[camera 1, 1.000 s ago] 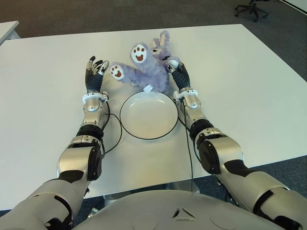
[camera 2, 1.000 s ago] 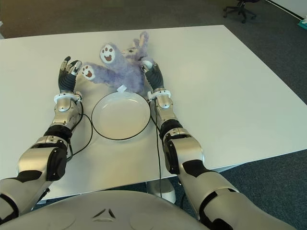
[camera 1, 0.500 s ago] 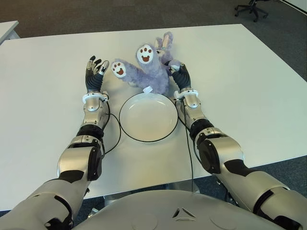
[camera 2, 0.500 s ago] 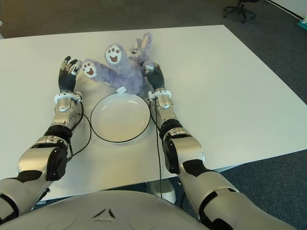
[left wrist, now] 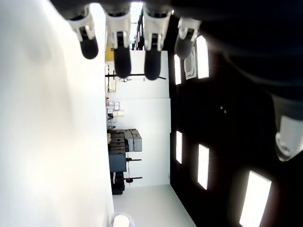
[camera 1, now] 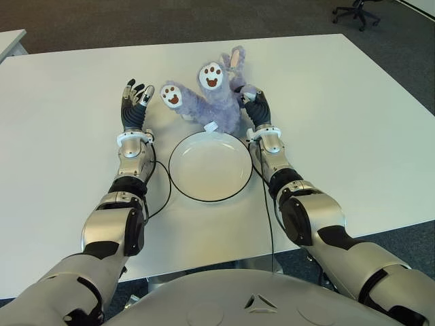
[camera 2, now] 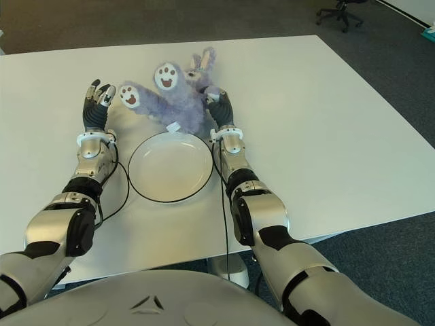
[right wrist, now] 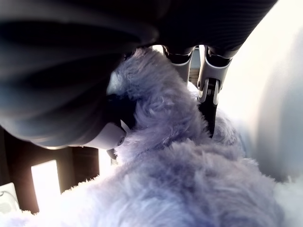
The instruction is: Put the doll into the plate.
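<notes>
The doll (camera 1: pixel 214 102) is a fluffy purple bunny with white paw pads, and it is on the desk (camera 1: pixel 340 122) just behind the plate (camera 1: pixel 210 165), with two legs sticking up and its ears pointing away from the robot. It looks soft and squishy and very light, so it will bend and flop when it is lifted, and it will not break if it drops. The fur could slip a little, so the best place to hold it is the thick middle of the body, not a thin leg or an ear. The right hand (camera 1: pixel 256 109) is just behind the plate on its right side, and its fingers (right wrist: pixel 208 99) are pressed into the fur, holding the side of the doll. The left hand (camera 1: pixel 134 105) is behind the plate on its left side, close to one paw but not touching the doll, with its fingers straight and holding nothing. The plate is white and round, with nothing in it yet.
</notes>
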Robot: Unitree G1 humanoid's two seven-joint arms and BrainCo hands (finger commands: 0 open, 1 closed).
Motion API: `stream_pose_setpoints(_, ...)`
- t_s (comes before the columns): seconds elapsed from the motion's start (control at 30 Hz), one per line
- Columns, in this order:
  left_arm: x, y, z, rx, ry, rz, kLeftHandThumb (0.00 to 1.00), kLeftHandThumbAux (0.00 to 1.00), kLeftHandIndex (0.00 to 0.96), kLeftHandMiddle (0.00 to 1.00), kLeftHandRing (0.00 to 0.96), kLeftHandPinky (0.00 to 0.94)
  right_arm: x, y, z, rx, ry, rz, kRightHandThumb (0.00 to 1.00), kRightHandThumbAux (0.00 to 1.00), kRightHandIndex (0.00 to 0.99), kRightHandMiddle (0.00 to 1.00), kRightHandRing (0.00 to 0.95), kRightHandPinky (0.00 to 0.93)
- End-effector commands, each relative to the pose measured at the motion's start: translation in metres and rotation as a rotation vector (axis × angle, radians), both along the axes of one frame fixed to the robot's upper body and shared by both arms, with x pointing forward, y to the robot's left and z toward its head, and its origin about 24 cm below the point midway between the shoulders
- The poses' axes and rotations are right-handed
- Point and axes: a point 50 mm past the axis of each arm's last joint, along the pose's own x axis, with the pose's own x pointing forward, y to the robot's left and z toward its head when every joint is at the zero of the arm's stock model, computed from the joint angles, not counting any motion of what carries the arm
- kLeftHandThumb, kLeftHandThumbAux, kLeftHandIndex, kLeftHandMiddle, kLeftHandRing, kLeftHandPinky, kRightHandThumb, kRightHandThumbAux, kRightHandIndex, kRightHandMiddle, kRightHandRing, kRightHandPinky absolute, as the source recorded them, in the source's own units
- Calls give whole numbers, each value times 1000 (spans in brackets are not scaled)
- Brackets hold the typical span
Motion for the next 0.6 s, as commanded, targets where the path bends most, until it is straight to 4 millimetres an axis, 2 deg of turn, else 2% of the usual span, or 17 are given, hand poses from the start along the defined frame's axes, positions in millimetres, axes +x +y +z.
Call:
stream_pose_setpoints(0.03,-31,-8,-52,-61,223,-1,0,467,85,171,139,63,-19,0,-39,-28,160,-5,1000,663,390,476,494,468)
stream_pose_setpoints(0.6,-31,-8,-52,-67,222,-9,0,466,78,183,151,61,-17,-1,-39,-4,184,-17,1000,664,395,453,495,491)
